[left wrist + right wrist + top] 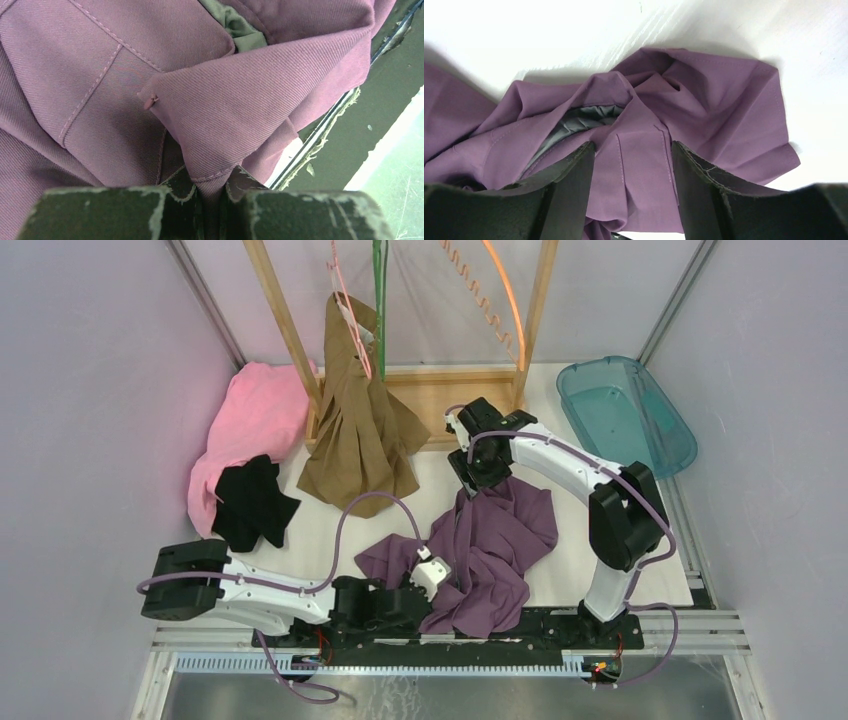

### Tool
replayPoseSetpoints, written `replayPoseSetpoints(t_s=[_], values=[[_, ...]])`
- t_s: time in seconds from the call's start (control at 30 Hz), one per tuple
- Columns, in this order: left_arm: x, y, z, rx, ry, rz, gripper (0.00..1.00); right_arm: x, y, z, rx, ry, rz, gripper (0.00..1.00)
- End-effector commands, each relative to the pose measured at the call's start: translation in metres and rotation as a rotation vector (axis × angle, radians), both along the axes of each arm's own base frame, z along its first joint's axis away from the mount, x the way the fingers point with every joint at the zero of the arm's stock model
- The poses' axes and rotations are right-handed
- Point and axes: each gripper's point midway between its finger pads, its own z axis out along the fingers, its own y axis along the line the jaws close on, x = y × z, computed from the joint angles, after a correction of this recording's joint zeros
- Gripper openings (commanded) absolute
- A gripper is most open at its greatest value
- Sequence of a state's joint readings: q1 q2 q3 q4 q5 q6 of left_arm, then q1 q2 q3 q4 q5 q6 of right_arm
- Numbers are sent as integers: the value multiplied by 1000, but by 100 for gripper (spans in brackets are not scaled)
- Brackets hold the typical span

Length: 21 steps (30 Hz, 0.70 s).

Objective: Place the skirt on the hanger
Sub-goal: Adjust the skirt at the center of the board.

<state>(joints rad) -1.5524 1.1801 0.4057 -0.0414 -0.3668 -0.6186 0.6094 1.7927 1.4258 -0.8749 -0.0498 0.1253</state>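
Note:
A purple skirt [500,540] lies crumpled on the white table between the arms. My left gripper [432,575] is shut on a hemmed fold of the skirt [240,100] near its front left part; in the left wrist view [211,192] the cloth is pinched between the fingers. My right gripper [477,472] is at the skirt's far end. It is open [631,147], its fingers on either side of a stitched band of the skirt [719,115], where grey lining shows. A pink hanger [352,325], a green hanger [380,290] and an orange hanger [500,290] hang on the wooden rack [440,390].
A brown garment [360,430] hangs from the pink hanger down to the table. A pink cloth [250,425] and a black cloth [252,502] lie at the left. A teal tub [625,410] stands at the back right. The black base rail [350,130] runs along the table's near edge.

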Motion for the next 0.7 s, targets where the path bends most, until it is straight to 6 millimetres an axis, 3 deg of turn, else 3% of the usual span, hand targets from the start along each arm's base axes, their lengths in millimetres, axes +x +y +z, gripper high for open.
replayPoseSetpoints(t_s=[0.0, 0.13, 0.27, 0.67], values=[[-12, -17, 12, -66, 43, 7, 7, 26, 13, 17, 20, -86, -2, 63], [-14, -17, 11, -64, 39, 6, 6, 30, 26, 31, 85, -110, 3, 64], [-15, -17, 8, -57, 40, 5, 6, 31, 30, 33, 96, -109, 10, 63], [-19, -19, 12, -68, 41, -2, 6, 22, 27, -4, 32, -39, 35, 55]])
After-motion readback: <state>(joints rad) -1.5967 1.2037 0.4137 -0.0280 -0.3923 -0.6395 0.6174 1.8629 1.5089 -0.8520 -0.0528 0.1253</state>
